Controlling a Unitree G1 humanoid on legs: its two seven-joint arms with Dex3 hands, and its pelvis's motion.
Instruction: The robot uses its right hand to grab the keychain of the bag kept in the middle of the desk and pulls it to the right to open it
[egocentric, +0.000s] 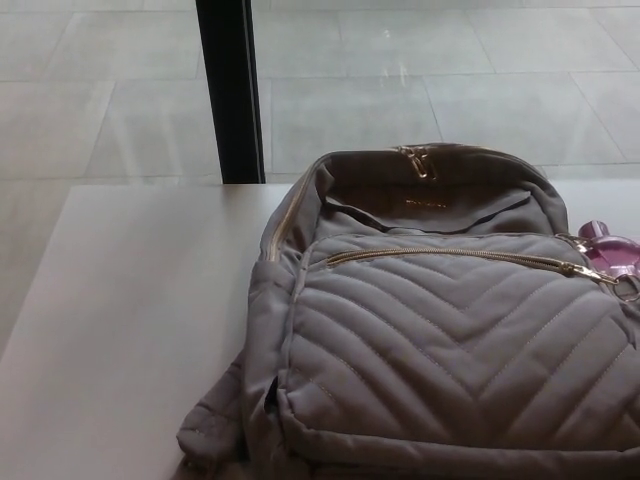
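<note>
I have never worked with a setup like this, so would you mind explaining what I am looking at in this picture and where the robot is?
This picture comes from a camera on a humanoid robot's head, looking down at the work in front of it. Neither of its two black hands shows here, so nothing is held. On a pale desk lies a grey quilted backpack. A gold zipper runs across its front pocket, with the pull and a keychain ring at the right end. A second pair of gold zipper pulls sits at the top. Behind the bag's right corner a pink object peeks out; I cannot tell what it is. Beyond the desk are a tiled floor and a black post.
</note>
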